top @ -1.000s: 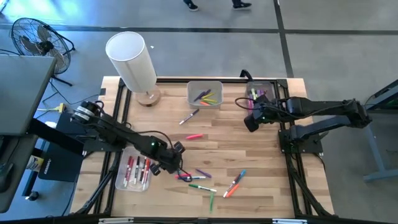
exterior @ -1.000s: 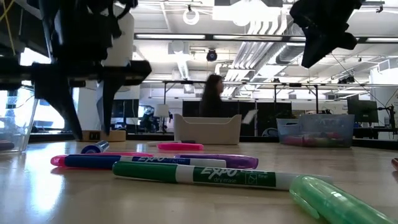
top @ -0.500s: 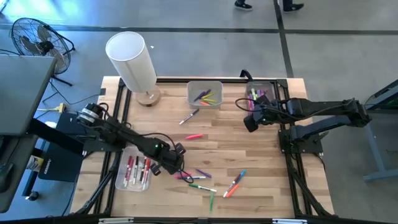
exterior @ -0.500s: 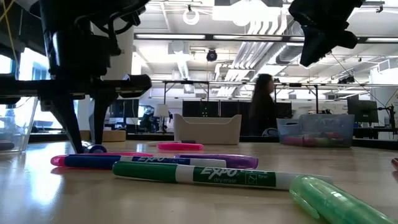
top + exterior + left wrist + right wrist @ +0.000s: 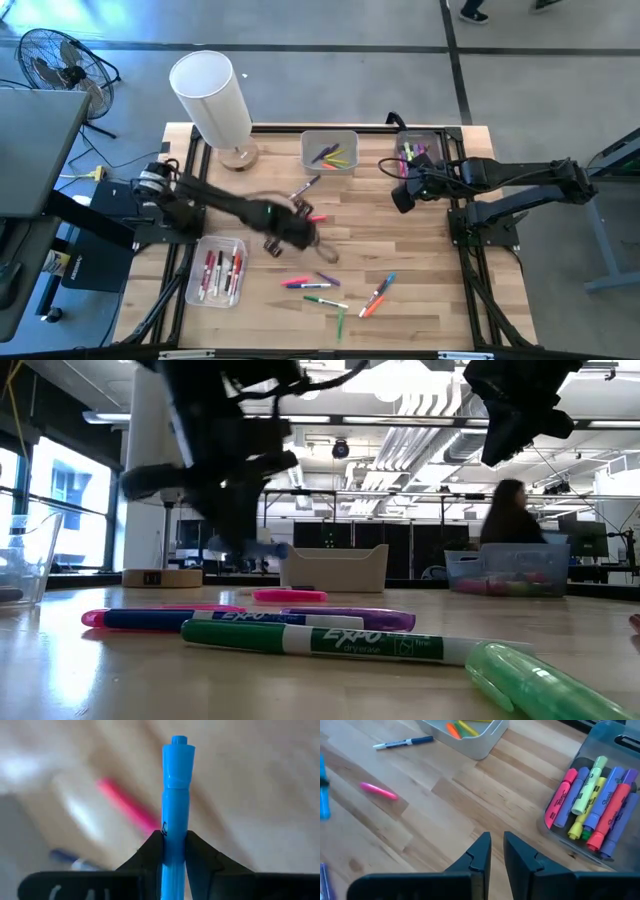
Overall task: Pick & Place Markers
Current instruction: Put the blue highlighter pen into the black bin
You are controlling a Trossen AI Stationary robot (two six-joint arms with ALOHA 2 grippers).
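We are carrying a blue marker [image 5: 175, 805] clamped between the fingers of our left gripper [image 5: 298, 226], its long axis sticking straight out past the fingertips, above mid-table with a pink marker [image 5: 127, 806] lying on the wood just beneath it. As we judge it, the grey bin [image 5: 330, 150] lies ahead of this gripper toward the far edge, so the barrel is likely needing to turn along that bin. Our right gripper [image 5: 492, 847] is waiting with fingers nearly shut on nothing, near the bin of highlighters [image 5: 592, 807].
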